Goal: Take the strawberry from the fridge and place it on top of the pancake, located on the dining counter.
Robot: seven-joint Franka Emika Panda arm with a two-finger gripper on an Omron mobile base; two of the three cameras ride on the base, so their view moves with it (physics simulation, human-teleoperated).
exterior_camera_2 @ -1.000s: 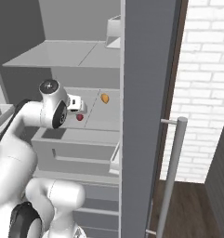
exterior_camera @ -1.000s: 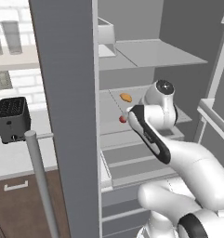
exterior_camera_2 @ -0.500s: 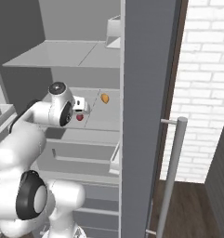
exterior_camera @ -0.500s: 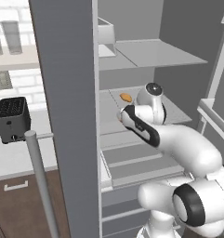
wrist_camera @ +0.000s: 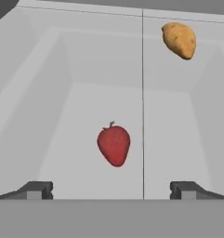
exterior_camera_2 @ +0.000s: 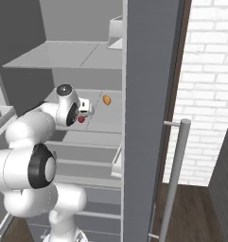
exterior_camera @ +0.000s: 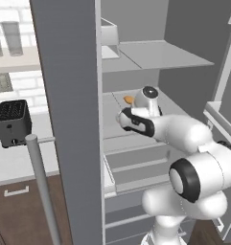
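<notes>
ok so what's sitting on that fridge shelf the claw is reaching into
A strawberry lies on the shelf ahead of the open claw, with an orange-tan food item farther back. The arm hides part of the shelf in the base views.

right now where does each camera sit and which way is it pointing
Left base view: behind the arm to its left, facing into the open fridge; the white arm rises lower right toward the orange-tan food.
Right base view: behind the arm to its right, facing the same shelves; the arm rises lower left, tool beside the strawberry.
Hand view: on the hand, looking along the open tool at the strawberry.
All three share the orange-tan food.
</notes>
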